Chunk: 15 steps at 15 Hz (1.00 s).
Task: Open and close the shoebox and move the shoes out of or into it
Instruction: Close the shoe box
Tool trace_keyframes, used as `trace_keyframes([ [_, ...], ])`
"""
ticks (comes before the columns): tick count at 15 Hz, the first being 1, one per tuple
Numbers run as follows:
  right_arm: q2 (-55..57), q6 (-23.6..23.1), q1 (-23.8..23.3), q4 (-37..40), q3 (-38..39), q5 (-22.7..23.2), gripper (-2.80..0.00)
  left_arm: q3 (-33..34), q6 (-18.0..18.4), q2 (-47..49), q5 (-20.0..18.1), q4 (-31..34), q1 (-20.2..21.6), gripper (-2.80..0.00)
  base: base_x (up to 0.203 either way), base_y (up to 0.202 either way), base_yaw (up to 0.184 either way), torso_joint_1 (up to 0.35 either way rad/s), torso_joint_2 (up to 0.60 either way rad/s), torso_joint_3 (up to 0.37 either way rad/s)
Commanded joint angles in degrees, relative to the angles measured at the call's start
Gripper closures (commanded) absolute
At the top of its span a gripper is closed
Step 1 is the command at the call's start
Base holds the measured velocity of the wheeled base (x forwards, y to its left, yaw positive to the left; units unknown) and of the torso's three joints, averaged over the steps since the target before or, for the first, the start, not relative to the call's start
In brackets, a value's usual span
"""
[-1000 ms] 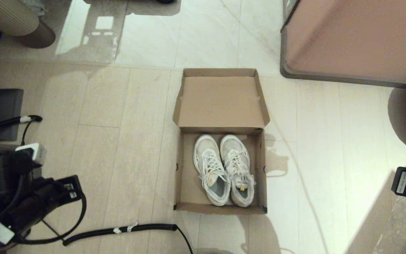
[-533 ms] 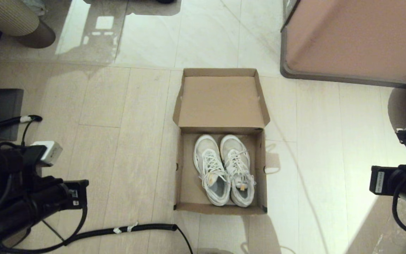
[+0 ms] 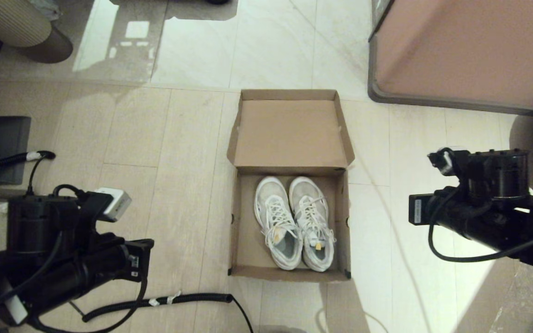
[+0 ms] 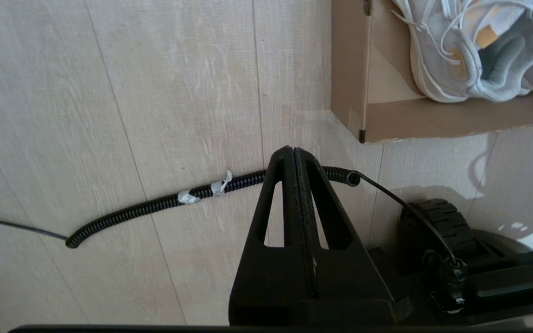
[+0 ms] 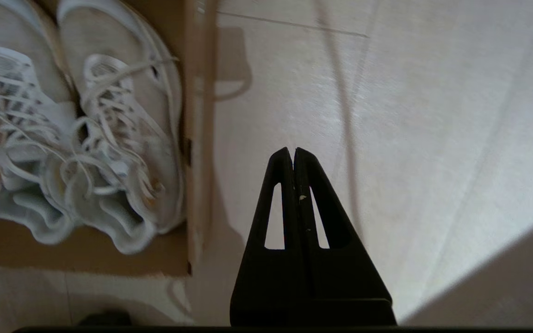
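Moved both arms in beside the box (image 3: 289,185). Kept left hand (image 4: 293,155) and right hand (image 5: 293,155) each closed. Saw shoes (image 3: 294,222) inside, lid open. Best to spread fingers first.

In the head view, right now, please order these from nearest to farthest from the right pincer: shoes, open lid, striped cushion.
From the right pincer, shut, right of the shoebox:
1. Shoes, inside the box, to its left.
2. Open lid, beyond the shoes.
3. Striped cushion, far top-left corner.
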Motion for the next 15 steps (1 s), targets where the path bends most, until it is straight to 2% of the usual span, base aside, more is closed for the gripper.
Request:
trace_keyframes([
  [1, 8.7, 0.0, 4.4, -3.4, -2.7, -0.4, 0.00, -0.5, 0.1, 1.1, 0.2, -0.3, -0.4, 0.00, 0.000, 0.000, 0.000, 0.000, 0.00, 0.000],
  [4, 13.5, 0.4, 9.4, -3.8, -5.5, -0.5, 0.00, -0.5, 0.1, 1.3, 1.7, -0.3, -0.4, 0.00, 0.000, 0.000, 0.000, 0.000, 0.00, 0.000],
  [7, 19.4, 1.8, 8.6, -4.7, -13.8, -1.2, 0.00, -4.0, -0.9, 5.6, 2.9, -3.4, -0.3, 0.00, 0.000, 0.000, 0.000, 0.000, 0.00, 0.000],
  [9, 20.4, 3.3, 3.9, -1.7, -21.9, -0.8, 0.00, -10.5, -2.9, 7.6, 2.8, -5.4, -0.2, 0.00, 0.000, 0.000, 0.000, 0.000, 0.00, 0.000],
  [11, 20.3, 6.8, -1.4, 5.7, -30.5, 2.6, 0.00, -18.0, -4.0, 11.5, 2.3, -5.1, -0.2, 0.00, 0.000, 0.000, 0.000, 0.000, 0.00, 0.000],
  [13, 20.3, 11.5, -5.7, 16.8, -37.9, 8.0, 0.00, -24.9, -5.8, 16.7, 1.4, -3.6, -0.2, 0.00, 0.000, 0.000, 0.000, 0.000, 0.00, 0.000],
  [14, 20.6, 13.6, -7.9, 21.6, -40.8, 13.1, 0.00, -28.7, -7.9, 19.9, 1.1, -3.1, 0.1, 0.00, 0.000, 0.000, 0.000, 0.000, 0.00, 0.000],
  [15, 21.9, 14.6, -9.4, 23.6, -42.8, 15.4, 0.00, -31.9, -10.0, 22.8, 1.0, -2.7, 0.5, 0.00, 0.000, 0.000, 0.000, 0.000, 0.00, 0.000],
])
